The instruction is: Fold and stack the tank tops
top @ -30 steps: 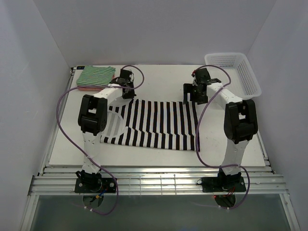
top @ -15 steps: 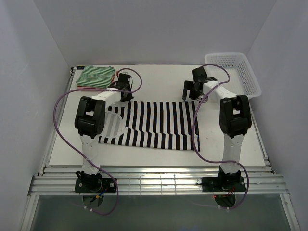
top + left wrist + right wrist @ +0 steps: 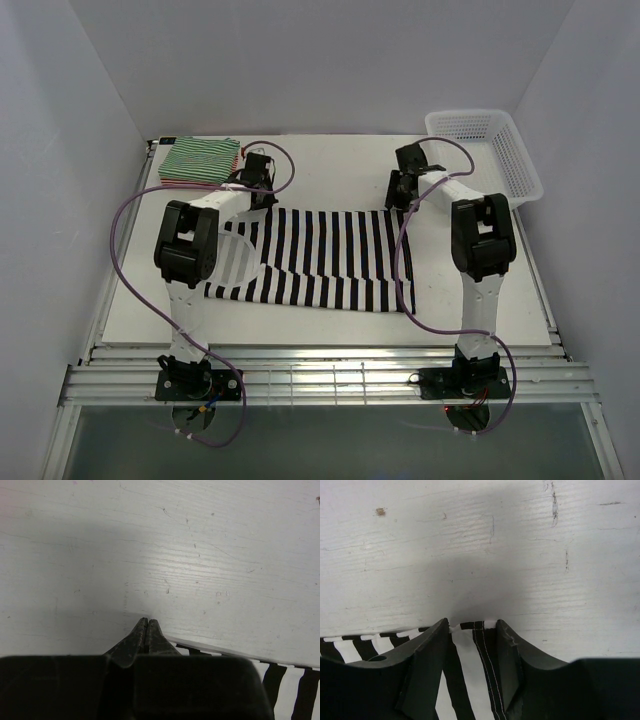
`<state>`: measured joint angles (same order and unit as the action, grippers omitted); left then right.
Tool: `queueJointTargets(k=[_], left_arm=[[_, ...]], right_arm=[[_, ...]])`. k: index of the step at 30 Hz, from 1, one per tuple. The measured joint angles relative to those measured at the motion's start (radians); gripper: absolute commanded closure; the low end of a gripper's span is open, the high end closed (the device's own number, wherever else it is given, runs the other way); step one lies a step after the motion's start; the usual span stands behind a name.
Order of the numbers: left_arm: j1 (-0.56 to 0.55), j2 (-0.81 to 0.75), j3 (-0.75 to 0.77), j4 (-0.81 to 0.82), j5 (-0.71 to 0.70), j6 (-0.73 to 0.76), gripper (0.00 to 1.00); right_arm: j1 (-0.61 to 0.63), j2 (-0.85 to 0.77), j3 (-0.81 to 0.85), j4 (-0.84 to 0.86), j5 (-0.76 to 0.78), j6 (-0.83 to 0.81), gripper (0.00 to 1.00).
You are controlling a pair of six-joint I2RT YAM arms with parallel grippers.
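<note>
The black top (image 3: 320, 265) is soft, thin and light. It is likely to flop and crease when it is lifted, and no shape will be kept by it alone. It is best taken at its two far corners, so that the far edge can be brought over to the near edge evenly. If only one corner is held, the cloth will likely bunch up.

Broad black and white stripes are seen on it. It is spread flat in the middle of the bench (image 3: 330, 165), and a round cut-out is seen on its left side.

The green top (image 3: 200, 158), with thin stripes, is folded and laid on the red top (image 3: 188, 184) at the far left corner. Only a thin edge of red is seen. A white basket (image 3: 490, 145) is set at the far right.

The left claw (image 3: 145, 630) is pressed together at the far left corner of the black top. Whether cloth is caught in it cannot be told. The right claw (image 3: 472, 625) is partly spread at the far right corner. The hem is seen between its fingers (image 3: 427, 645), but it is not yet pinched.
</note>
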<state>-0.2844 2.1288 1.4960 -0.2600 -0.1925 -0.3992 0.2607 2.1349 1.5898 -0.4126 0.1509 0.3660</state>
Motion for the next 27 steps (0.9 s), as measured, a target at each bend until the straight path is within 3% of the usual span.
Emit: queueJointTargets(k=[4,7,17,27], left_arm=[[0.000,-0.007,-0.013,0.006,-0.002,-0.003,1.00],[0.000,-0.016,-0.025,0.007,-0.002,-0.005,1.00],[0.000,-0.081,-0.086,0.028,0.001,-0.014,1.00],[0.000,-0.296,-0.293,0.089,0.040,-0.069,1.00]], right_arm=[[0.000,0.003,-0.001,0.005,0.002,0.006,0.64],[0.000,0.003,-0.002,0.005,0.004,0.017,0.92],[0.000,-0.045,-0.062,0.025,0.034,0.006,0.92],[0.003,-0.366,-0.378,0.165,0.006,-0.018,0.92]])
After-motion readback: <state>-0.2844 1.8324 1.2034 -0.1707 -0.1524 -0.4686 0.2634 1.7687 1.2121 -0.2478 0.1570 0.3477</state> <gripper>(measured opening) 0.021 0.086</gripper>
